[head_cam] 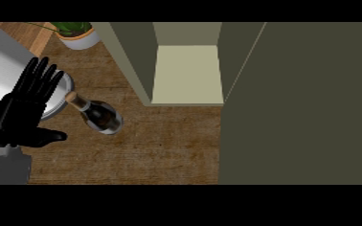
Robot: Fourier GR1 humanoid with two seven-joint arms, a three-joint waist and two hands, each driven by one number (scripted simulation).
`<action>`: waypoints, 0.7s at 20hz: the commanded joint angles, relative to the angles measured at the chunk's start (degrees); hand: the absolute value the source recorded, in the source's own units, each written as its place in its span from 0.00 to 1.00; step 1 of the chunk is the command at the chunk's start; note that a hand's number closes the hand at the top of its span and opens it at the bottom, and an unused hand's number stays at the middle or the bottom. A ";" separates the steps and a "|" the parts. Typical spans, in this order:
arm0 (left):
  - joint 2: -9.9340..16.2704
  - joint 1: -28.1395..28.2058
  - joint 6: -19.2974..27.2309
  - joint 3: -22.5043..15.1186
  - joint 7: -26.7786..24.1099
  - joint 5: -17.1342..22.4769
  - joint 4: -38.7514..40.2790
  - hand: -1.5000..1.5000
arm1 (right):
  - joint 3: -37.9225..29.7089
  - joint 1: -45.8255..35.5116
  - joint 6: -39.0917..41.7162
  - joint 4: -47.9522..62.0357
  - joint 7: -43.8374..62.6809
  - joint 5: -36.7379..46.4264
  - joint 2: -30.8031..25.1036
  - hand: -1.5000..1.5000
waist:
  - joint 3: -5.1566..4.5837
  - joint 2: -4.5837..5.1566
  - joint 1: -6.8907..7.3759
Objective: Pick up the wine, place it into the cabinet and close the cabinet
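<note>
Wooden counter (163, 143) runs bare below open cabinet (185, 76), shelf pale, door (290, 105) swung wide, filling right side. Wine (99, 114) stands on counter left of cabinet, cork toward my left hand (28, 105). Hand open, fingers straight, at left edge, partly covering grey plate (62, 100). Potted plant (76, 33) cropped at top. Right hand unseen.

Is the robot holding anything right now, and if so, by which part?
Nothing is held. The left hand is open with straight fingers, beside the wine bottle standing on the counter. The right hand is not in view.
</note>
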 commanded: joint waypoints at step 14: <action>2.96 -5.52 -6.86 -0.03 -16.07 -9.05 25.08 0.00 | -3.13 0.28 2.89 1.40 -1.33 -3.24 -0.21 0.00 | 0.00 0.00 -0.09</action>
